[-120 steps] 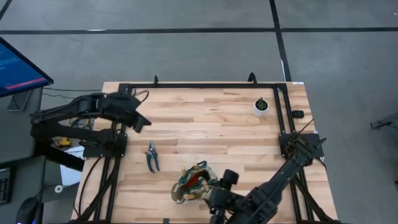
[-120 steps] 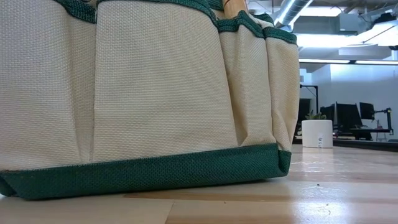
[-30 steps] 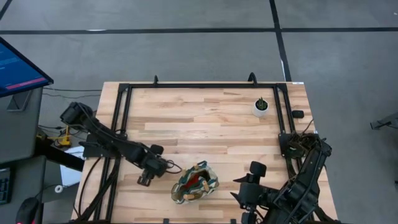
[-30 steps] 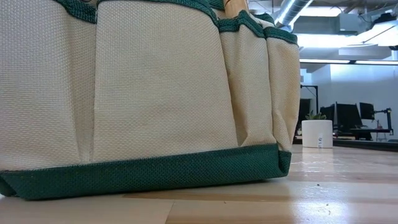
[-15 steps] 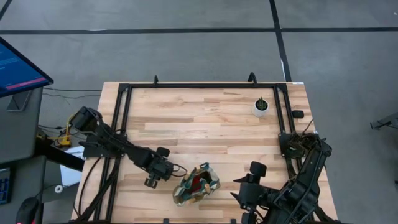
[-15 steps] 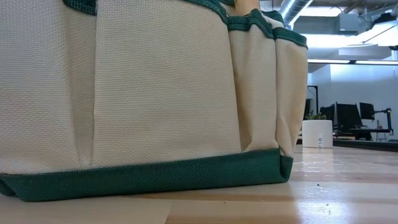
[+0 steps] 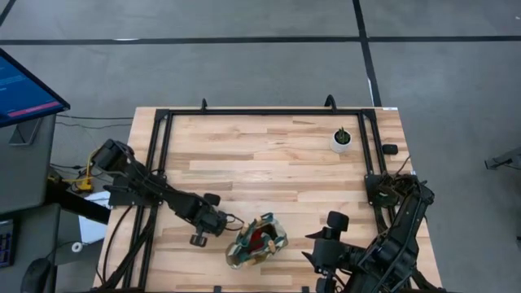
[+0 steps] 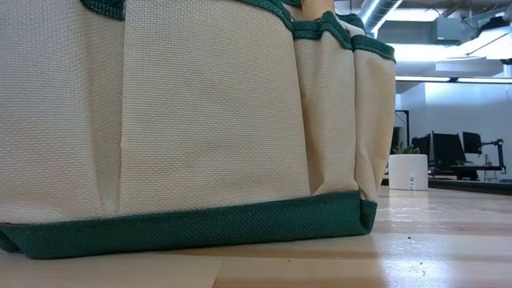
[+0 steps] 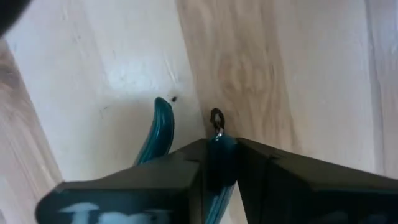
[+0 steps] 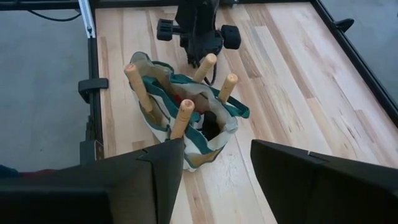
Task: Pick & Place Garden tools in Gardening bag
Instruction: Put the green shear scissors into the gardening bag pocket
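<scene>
Over wood table (image 7: pixel 269 155), left tool (image 9: pixel 219 163) clamped on green shears (image 9: pixel 158 127).

A light wooden worktop (image 7: pixel 269 163) of planks sits in a black metal frame (image 7: pixel 264 111) on a grey floor (image 7: pixel 244 65) crossed by dark lines. A blue-lit screen (image 7: pixel 24 85) stands off beyond the worktop's edge. Across the room are dark monitors (image 8: pixel 448 148), a pale wall (image 8: pixel 472 104) and ceiling ducts (image 8: pixel 376 12)
</scene>
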`<state>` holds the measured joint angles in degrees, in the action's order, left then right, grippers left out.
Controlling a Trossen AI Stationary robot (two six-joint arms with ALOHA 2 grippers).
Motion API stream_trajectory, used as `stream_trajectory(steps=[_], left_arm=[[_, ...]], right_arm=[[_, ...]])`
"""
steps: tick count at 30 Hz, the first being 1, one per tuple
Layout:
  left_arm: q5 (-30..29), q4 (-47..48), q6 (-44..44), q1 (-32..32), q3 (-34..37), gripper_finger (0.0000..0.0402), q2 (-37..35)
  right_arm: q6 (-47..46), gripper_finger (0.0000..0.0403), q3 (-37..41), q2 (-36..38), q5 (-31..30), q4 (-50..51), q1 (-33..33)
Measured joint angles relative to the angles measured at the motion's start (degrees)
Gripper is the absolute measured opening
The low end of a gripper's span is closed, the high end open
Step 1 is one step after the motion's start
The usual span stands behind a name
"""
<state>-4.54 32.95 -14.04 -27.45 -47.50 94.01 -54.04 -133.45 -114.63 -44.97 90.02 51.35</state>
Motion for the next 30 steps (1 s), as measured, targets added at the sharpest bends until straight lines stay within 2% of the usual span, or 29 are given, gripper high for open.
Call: stream_trajectory(steps=[6,8,18,22,25,30], left_arm=[[-5.69,0.13,-4.58,1.23,0.26,0.0033,-4.35],[-5.87,0.23,-7.34,1.3,0.26,0.0033,-7.05],[-16.51,0.2,-25.19,0.85,0.16,0.0033,-27.21],[-22.4,-1.94,-31.27,-2.31,0.15,0.0033,-35.72],[-26.81,-5.68,-32.71,-6.57,0.15,0.0033,-40.92],[-34.42,-17.25,-32.32,-16.16,0.08,0.0033,-44.65]], right_arm=[[0.14,0.0179,-0.04,0.0,-0.01,0.0,0.0],[0.13,0.0179,-0.04,0.0,-0.01,0.0,0.0],[0.42,0.0179,-0.04,0.0,-0.02,-0.04,0.0],[0.42,0.0179,-0.04,0.0,-0.04,-0.13,-0.04],[0.42,0.0179,-0.04,0.0,-0.03,-0.25,-0.15],[0.42,0.0179,-0.04,0.0,-0.04,-0.45,-0.13]])
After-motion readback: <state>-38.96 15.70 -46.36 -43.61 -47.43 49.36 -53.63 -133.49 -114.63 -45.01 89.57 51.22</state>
